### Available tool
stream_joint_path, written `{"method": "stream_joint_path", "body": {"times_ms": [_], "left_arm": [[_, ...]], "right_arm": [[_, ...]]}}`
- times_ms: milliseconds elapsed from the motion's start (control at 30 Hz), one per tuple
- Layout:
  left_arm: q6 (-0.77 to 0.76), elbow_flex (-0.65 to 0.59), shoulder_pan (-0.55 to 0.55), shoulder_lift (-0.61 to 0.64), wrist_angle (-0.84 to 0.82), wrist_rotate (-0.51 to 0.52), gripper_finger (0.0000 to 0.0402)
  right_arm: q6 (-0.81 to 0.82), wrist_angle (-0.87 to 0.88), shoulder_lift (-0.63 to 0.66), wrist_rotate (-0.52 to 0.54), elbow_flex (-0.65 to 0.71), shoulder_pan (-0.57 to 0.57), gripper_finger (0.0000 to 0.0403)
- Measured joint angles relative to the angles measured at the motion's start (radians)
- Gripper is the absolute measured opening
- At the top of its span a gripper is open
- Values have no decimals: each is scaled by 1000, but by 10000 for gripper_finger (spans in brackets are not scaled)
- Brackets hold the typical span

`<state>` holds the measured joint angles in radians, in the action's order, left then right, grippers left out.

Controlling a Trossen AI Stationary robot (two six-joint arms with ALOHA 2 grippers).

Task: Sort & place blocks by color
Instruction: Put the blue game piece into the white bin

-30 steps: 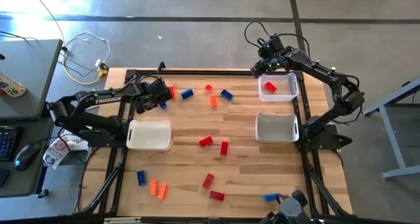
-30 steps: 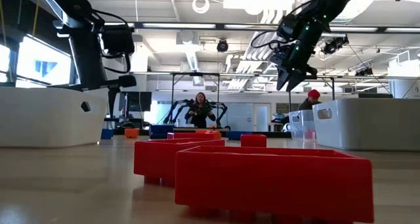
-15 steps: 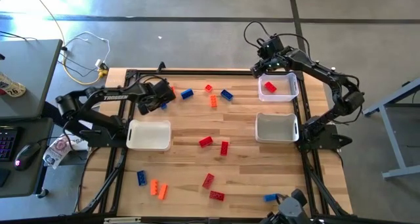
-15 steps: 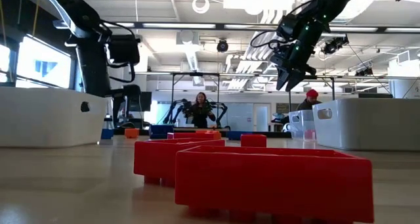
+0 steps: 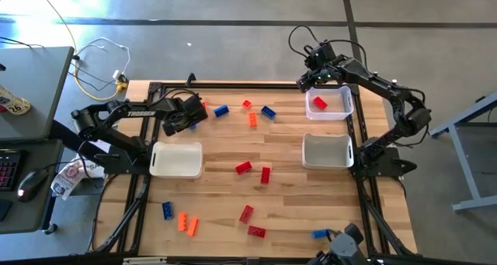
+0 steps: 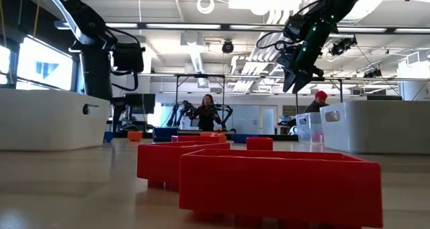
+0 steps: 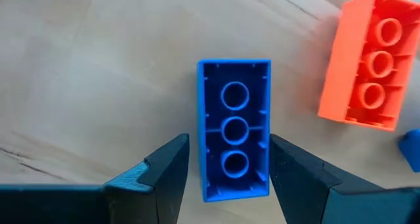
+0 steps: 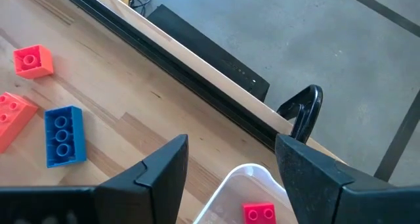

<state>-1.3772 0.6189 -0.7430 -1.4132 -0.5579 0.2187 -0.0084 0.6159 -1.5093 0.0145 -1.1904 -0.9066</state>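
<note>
Red, orange and blue blocks lie scattered on the wooden table. My left gripper (image 5: 186, 113) is open near the table's far left. In the left wrist view its fingers (image 7: 167, 175) stand close on either side of a blue block (image 7: 234, 129) lying hollow side up. An orange block (image 7: 367, 60) lies beside it. My right gripper (image 5: 314, 78) hangs open over the far right bin (image 5: 347, 103), which holds a red block (image 5: 320, 104). Other blocks: blue (image 5: 221, 109), blue (image 5: 269, 112), orange (image 5: 253, 119), red (image 5: 244, 167), red (image 5: 265, 174).
A white bin (image 5: 176, 159) stands near my left gripper, and another bin (image 5: 327, 151) sits on the right. Near the front edge lie blue (image 5: 167, 210), orange (image 5: 186, 223), red (image 5: 246, 214) and blue (image 5: 319, 234) blocks. Two people show in the room behind (image 6: 207, 111).
My left gripper has come down toward the blue block. It has stayed open. The right arm has kept still.
</note>
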Motion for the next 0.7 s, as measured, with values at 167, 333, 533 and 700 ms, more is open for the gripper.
{"method": "stream_joint_path", "body": {"times_ms": [167,333,533,700], "left_arm": [[58,0,-11,-1,-1,1,177],[168,0,-26,0,1,-3,134],[302,2,-30,1,3,-3,98],[413,2,-30,1,6,9,105]], "right_arm": [[0,0,0,0,0,0,216],[0,0,0,0,0,0,216],[0,1,0,0,0,0,216],[0,1,0,0,0,0,216]]}}
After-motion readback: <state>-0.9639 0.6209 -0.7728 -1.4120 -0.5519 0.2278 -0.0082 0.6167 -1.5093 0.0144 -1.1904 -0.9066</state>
